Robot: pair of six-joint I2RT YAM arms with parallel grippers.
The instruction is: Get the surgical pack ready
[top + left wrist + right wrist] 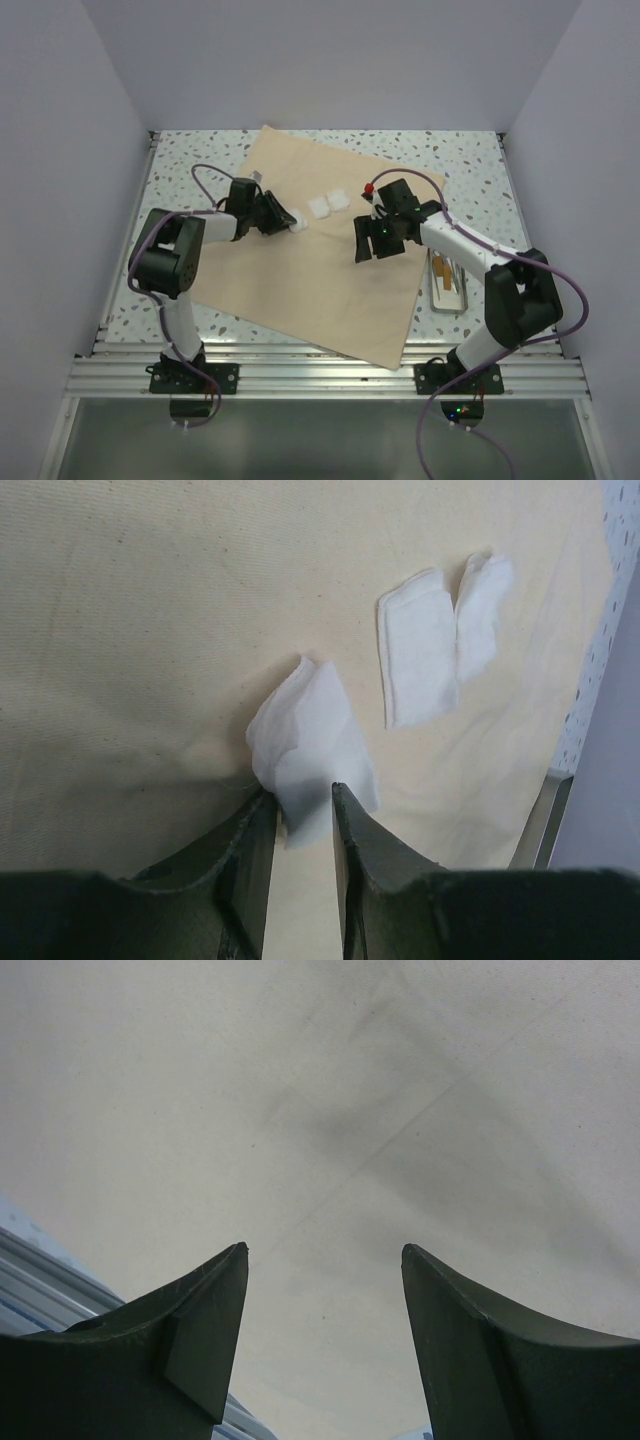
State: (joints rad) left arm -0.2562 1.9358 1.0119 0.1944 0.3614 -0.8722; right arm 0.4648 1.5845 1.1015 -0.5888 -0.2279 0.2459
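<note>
Speckled table [470, 160] bears the surgical pack [300, 290]; left tool [303, 792] apart, tips hiding a gauze [310, 735] edge; right tool [325, 1250] apart.

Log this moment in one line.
pack: spread flat | gauze: three on pack | left end effector: open at gauze | right end effector: open, empty
</note>
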